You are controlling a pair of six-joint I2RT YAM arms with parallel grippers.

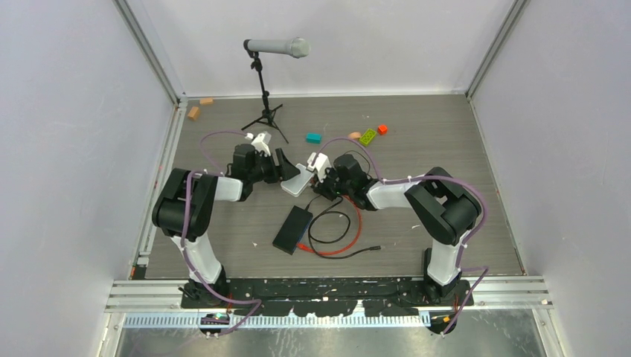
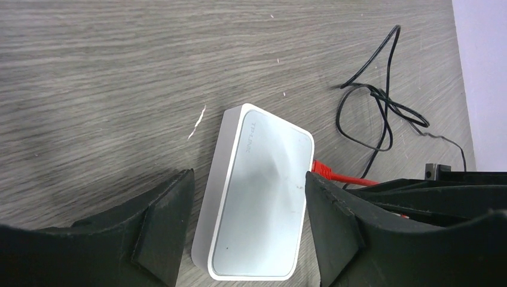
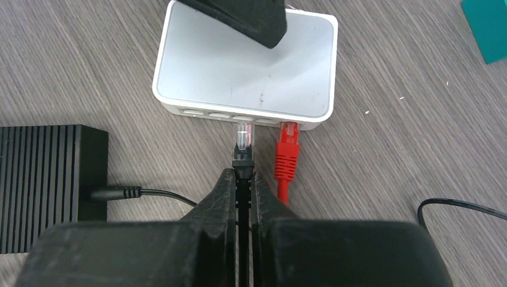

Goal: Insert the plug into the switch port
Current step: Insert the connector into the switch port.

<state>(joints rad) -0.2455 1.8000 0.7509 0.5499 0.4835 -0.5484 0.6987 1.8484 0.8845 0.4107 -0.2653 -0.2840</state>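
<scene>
plug [image 3: 241, 137] pinched in right gripper [image 3: 243, 175], left gripper [image 2: 248, 179] open astride switch [image 2: 266, 206], perhaps touching

You are looking into a robotics lab test cell, not a home or a shop. White panel walls [image 1: 74, 111] in aluminium framing [image 1: 152, 52] close in a grey wood-grain table [image 1: 446, 149]. Along the bottom of the top view, the left arm [image 1: 190, 204] and the right arm [image 1: 439, 204] are bolted to a black base plate [image 1: 320, 286] on slotted rails [image 1: 335, 301]. At upper centre a microphone [image 1: 279, 47] stands on a tripod, with toy blocks [image 1: 367, 137] scattered to its right.
</scene>
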